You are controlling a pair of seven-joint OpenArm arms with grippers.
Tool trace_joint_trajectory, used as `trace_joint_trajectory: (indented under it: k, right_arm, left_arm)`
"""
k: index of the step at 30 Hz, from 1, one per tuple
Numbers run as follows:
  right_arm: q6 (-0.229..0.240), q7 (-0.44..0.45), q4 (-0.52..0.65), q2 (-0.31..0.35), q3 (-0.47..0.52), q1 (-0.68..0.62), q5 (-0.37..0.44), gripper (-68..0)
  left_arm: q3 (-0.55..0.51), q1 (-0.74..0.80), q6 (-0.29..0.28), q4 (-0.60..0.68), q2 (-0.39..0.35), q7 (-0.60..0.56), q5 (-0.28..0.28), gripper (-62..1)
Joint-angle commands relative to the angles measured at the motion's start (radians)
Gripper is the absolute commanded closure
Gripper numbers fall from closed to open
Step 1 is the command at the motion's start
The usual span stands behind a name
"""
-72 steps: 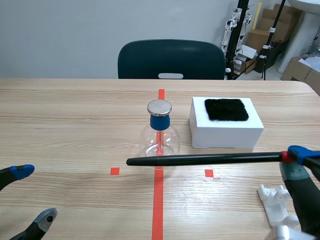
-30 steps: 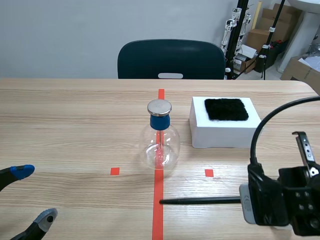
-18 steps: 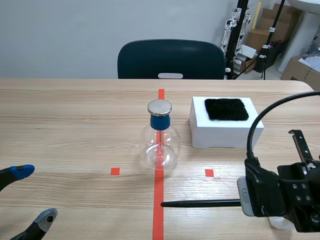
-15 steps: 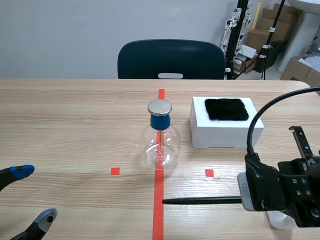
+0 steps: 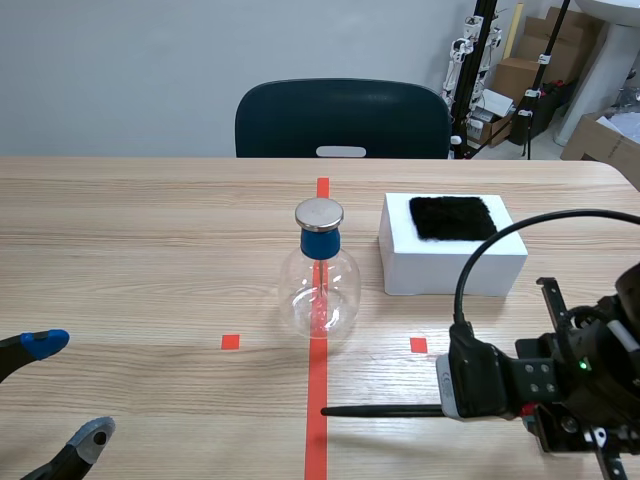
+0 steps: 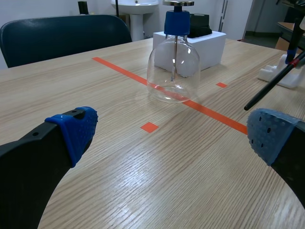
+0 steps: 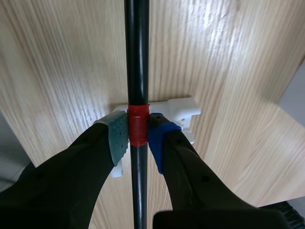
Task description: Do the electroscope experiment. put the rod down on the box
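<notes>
The black rod (image 5: 380, 410) lies level just above the table at the front right, its tip over the red tape line. My right gripper (image 7: 138, 134) is shut on the rod (image 7: 137, 67) at its red band, above a white plastic stand (image 7: 177, 110). The white box (image 5: 452, 262) with a black cloth (image 5: 453, 218) on top stands farther back, apart from the rod. Left of the box stands the glass flask electroscope (image 5: 320, 285), with a blue neck and metal cap. My left gripper (image 6: 167, 138) is open near the front left, holding nothing.
A dark chair (image 5: 342, 118) stands behind the table's far edge. My right arm's wrist (image 5: 545, 385) and its cable loop fill the front right. In the left wrist view the flask (image 6: 174, 67), box (image 6: 209, 40) and rod tip (image 6: 269, 86) lie ahead.
The rod came down from in front of the flask to low over the table's front right. In the last second the right wrist shifted left and lower. The left arm has not moved.
</notes>
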Motion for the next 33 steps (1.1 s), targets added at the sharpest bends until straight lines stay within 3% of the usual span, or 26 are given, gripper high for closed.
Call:
trace_joint_trajectory:
  k: [1, 9, 26, 29, 33]
  right_arm:
    - [0.008, -0.008, 0.011, 0.005, -0.001, 0.031, 0.0, -0.2]
    - [0.008, -0.007, -0.033, 0.002, -0.097, 0.086, 0.023, -0.2]
    - [0.008, 0.009, -0.171, -0.047, -0.101, 0.134, 0.023, -0.4]
    - [0.008, 0.008, -0.171, -0.047, -0.101, 0.134, 0.023, -7.2]
    - [0.008, 0.011, -0.171, -0.047, -0.101, 0.133, 0.023, -28.9]
  left_arm:
    - [-0.01, -0.003, 0.002, 0.011, -0.011, -0.014, -0.01, -62.3]
    - [-0.01, -0.003, 0.002, 0.011, -0.011, -0.014, -0.01, -62.3]
    - [-0.01, -0.003, 0.002, 0.011, -0.011, -0.014, -0.01, -62.3]
    - [-0.01, -0.003, 0.002, 0.011, -0.011, -0.014, -0.01, -62.3]
    - [-0.01, -0.003, 0.002, 0.011, -0.011, -0.014, -0.01, -62.3]
